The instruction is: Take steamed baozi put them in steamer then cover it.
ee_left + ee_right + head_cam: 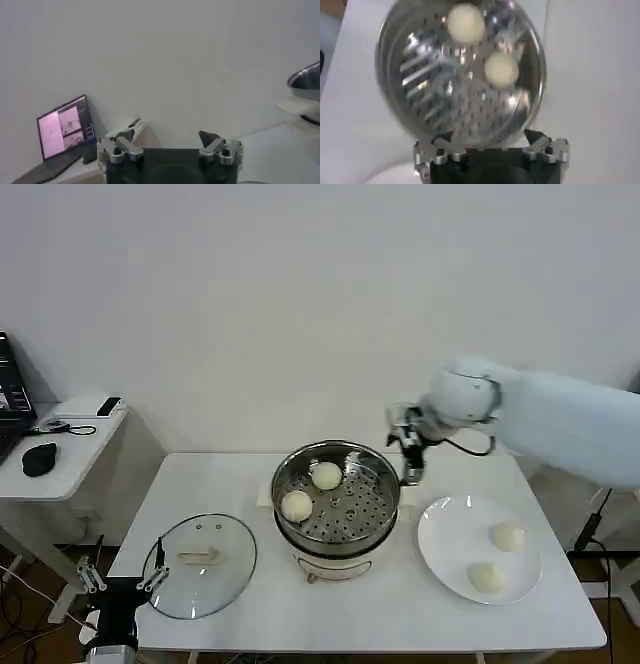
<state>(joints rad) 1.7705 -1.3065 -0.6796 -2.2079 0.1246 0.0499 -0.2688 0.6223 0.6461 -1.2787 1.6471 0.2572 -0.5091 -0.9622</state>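
Two steamed baozi (326, 475) sit on the perforated tray of the steamer (335, 496), and two more wait on the white plate (445, 539) at my right side, with the cover (200, 565) lying flat on the table (420, 624) to the steamer's left.

My right gripper (410, 452) hangs just above the steamer's far right rim. The risk I judge greatest: swinging back toward the plate from this height, my arm could clip that rim and jolt the pot on its white base, rolling the two buns inside (466, 23) against each other. A hard pinch on the soft buns left on the plate (509, 536) could also dent them, and a shallow one could let a bun drop short of the tray.

My right fingers (537, 142) stand spread apart and carry nothing, touching neither steamer nor bun; the wrist view looks straight down past them onto the tray.

My left gripper (122, 583) idles at the table's near left corner, just beside the cover's rim. Its fingers (117, 146) are likewise parted and empty, not touching the glass.
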